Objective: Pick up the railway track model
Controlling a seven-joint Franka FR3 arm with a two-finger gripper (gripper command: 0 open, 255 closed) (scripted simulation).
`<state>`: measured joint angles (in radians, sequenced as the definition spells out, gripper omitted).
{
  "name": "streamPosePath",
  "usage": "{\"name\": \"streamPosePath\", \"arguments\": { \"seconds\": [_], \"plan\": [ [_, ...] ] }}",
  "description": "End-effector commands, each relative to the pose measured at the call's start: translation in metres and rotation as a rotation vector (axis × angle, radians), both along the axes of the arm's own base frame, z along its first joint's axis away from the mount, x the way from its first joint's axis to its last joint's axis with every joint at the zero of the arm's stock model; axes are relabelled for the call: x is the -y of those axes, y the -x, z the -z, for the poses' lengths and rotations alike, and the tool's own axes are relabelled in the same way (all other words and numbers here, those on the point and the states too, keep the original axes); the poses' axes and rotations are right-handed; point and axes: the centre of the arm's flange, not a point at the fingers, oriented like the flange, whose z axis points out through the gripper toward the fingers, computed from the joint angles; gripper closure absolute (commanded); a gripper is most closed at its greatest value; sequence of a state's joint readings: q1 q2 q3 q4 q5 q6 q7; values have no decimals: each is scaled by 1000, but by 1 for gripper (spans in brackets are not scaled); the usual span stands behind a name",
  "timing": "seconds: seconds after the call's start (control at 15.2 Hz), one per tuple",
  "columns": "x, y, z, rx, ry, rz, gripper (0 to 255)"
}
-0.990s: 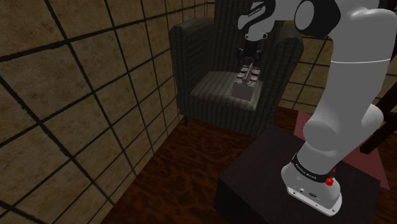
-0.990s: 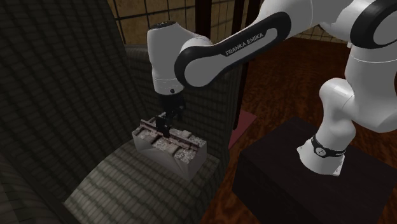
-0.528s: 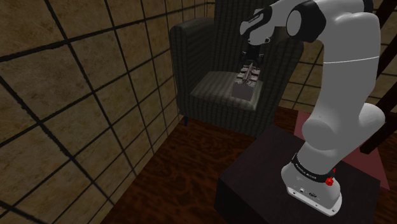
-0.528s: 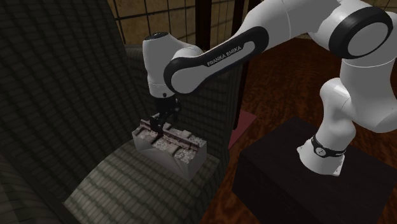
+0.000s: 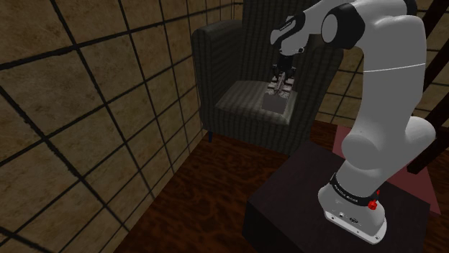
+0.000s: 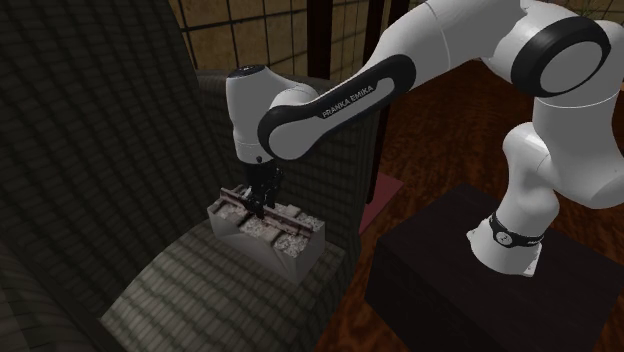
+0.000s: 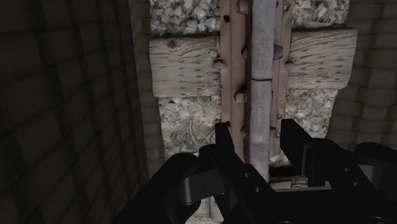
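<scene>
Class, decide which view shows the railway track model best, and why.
Wrist view: the railway track model shows rail, sleeper and gravel plainly under the open gripper. The second exterior view shows its whole block on the armchair; the shoulder view shows it small and distant.

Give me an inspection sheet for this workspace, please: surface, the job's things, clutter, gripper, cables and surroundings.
Surface: dark striped armchair seat, bearing the model.
Job's things: railway track model, a rail on wooden sleepers over gravel, lying flat on the seat.
Clutter: nothing seen.
Gripper: gripper open, low over the model, one finger on each side of the rail, not clasping it.
Cables: nothing seen.
Surroundings: tiled wall, dark wood floor, the arm's dark stand.
</scene>
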<state>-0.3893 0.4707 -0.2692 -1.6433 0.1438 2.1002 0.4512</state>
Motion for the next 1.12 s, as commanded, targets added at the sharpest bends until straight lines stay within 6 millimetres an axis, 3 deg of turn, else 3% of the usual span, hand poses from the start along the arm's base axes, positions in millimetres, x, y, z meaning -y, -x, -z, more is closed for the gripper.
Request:
{"name": "streamPosePath", "arguments": {
  "seconds": [0.0, 0.4, 1.06],
  "plan": [
    [0, 0, 1, 0, 0, 0, 255],
    [0, 1, 0, 0, 0, 0, 255],
    [0, 1, -53, 0, 0, 0, 255]
  ]
}}
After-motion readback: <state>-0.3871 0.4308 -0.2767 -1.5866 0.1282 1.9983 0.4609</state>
